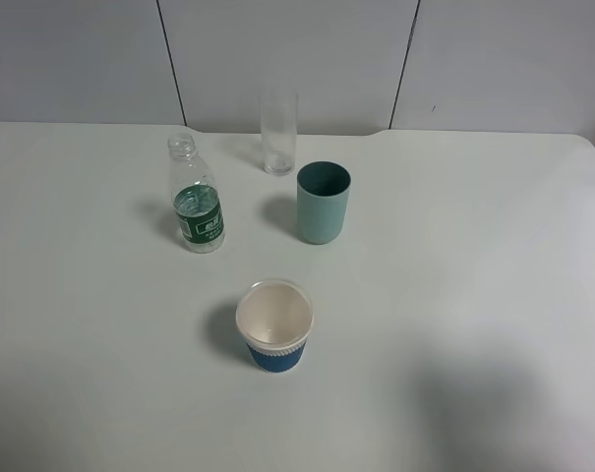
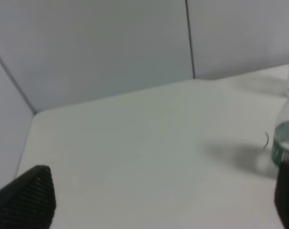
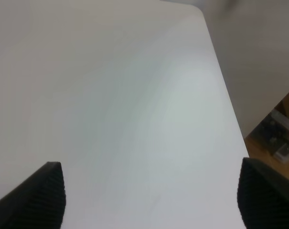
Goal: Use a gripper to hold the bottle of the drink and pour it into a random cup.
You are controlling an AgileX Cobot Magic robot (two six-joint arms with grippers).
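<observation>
The bottle (image 1: pixel 196 197), clear plastic with a dark green label and no cap, stands upright on the white table, left of centre. Clear drink (image 1: pixel 195 202) fills its lower part. The teal cup (image 1: pixel 323 202) stands upright to the bottle's right. Neither gripper shows in the exterior high view. In the left wrist view my left gripper (image 2: pixel 158 200) is open and empty, its black fingertips (image 2: pixel 27 198) spread wide, with the bottle (image 2: pixel 286 138) at the frame's edge beside one finger. My right gripper (image 3: pixel 151 198) is open and empty above bare table, fingertips (image 3: pixel 37 193) wide apart.
A tall clear glass (image 1: pixel 278 135) stands behind the cup near the back wall. A blue-and-white paper cup (image 1: pixel 275 324) stands nearer the front, centre. The table's right edge (image 3: pixel 225 95) shows in the right wrist view, with floor clutter beyond.
</observation>
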